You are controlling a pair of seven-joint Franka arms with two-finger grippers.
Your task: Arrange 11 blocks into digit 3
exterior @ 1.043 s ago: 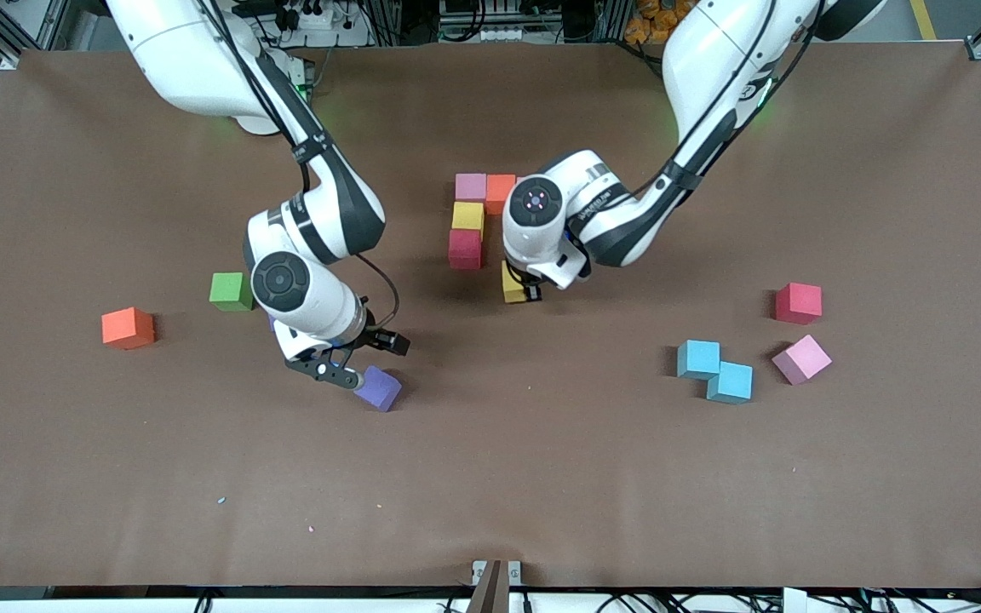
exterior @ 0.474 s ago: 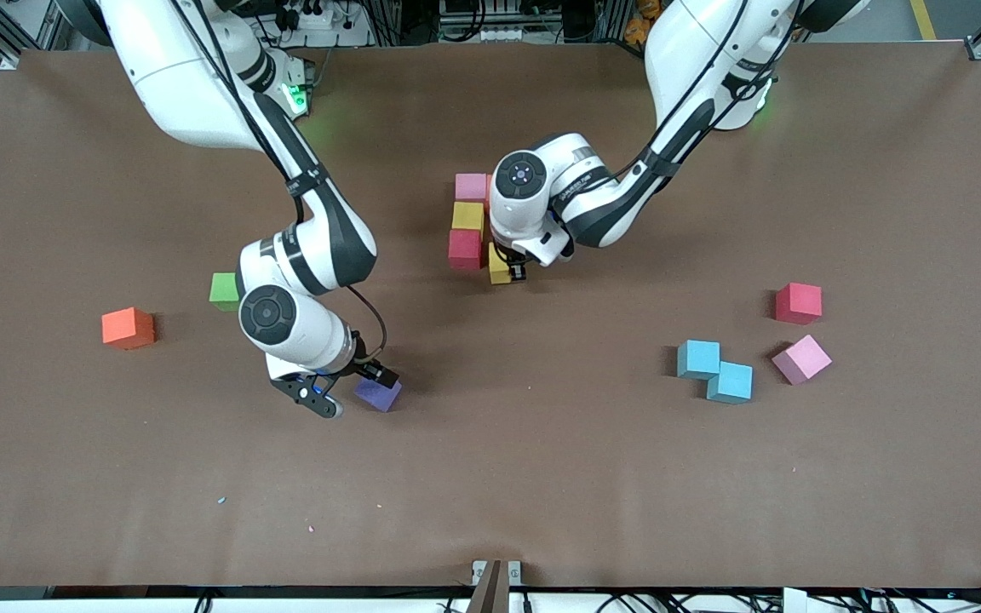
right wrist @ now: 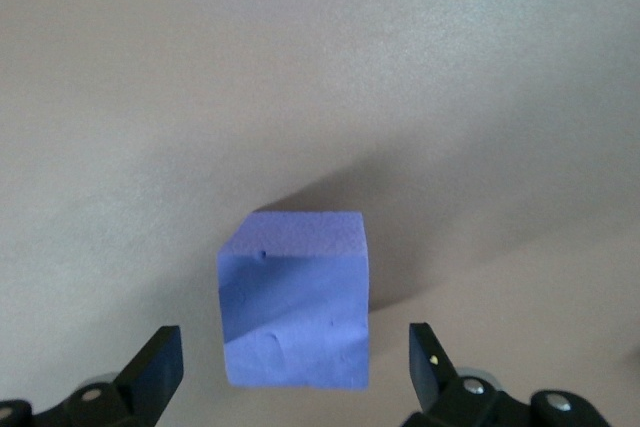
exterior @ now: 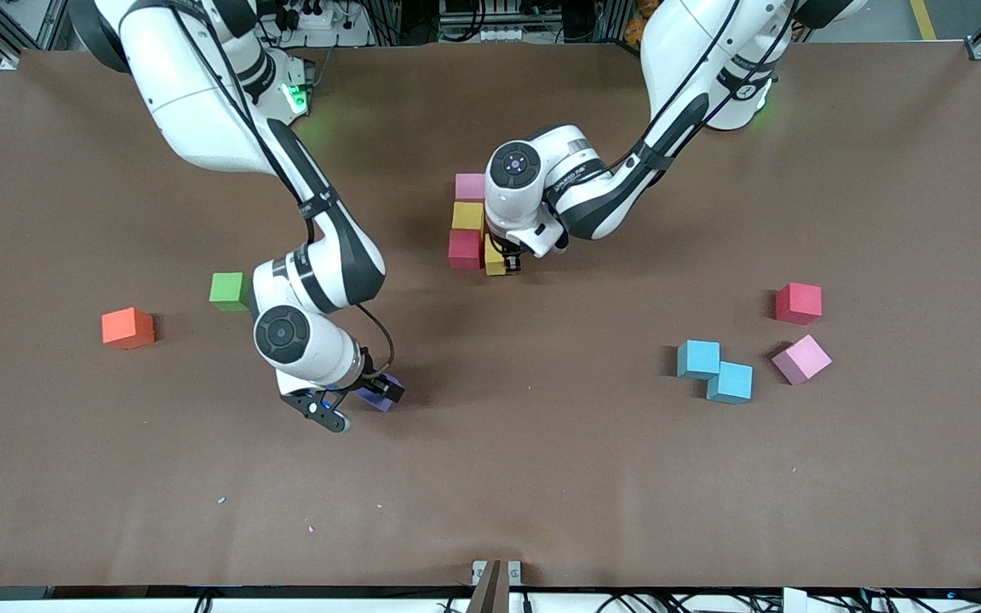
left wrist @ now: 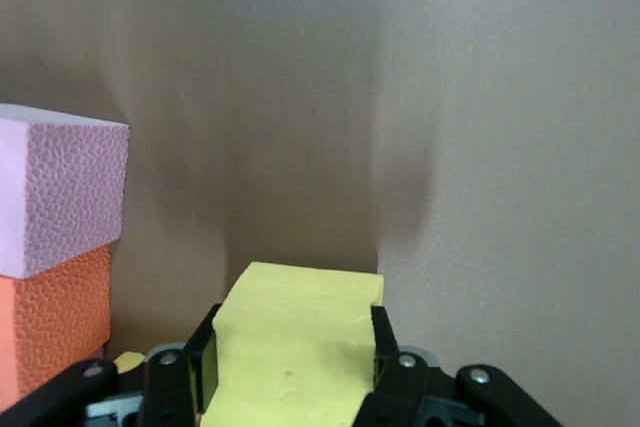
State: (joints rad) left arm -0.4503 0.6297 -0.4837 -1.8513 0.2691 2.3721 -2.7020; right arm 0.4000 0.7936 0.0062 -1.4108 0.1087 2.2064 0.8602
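Note:
My left gripper (exterior: 503, 260) is shut on a yellow block (exterior: 494, 254), held low right beside the red block (exterior: 464, 249). That red block ends a column with a yellow block (exterior: 467, 215) and a pink block (exterior: 470, 186). The left wrist view shows the held yellow block (left wrist: 300, 332) between the fingers, with a pink block (left wrist: 60, 192) and an orange block (left wrist: 50, 317) beside it. My right gripper (exterior: 358, 403) is open and low over a purple block (exterior: 376, 399). In the right wrist view the purple block (right wrist: 295, 302) sits between the spread fingers, untouched.
Loose on the table toward the left arm's end are a red block (exterior: 798, 303), a pink block (exterior: 801, 358) and two touching cyan blocks (exterior: 699, 358) (exterior: 730, 382). Toward the right arm's end lie an orange block (exterior: 128, 328) and a green cube (exterior: 229, 290).
My left gripper carried the yellow block in toward the red block of the column. My right gripper came down and now straddles the purple block, still open.

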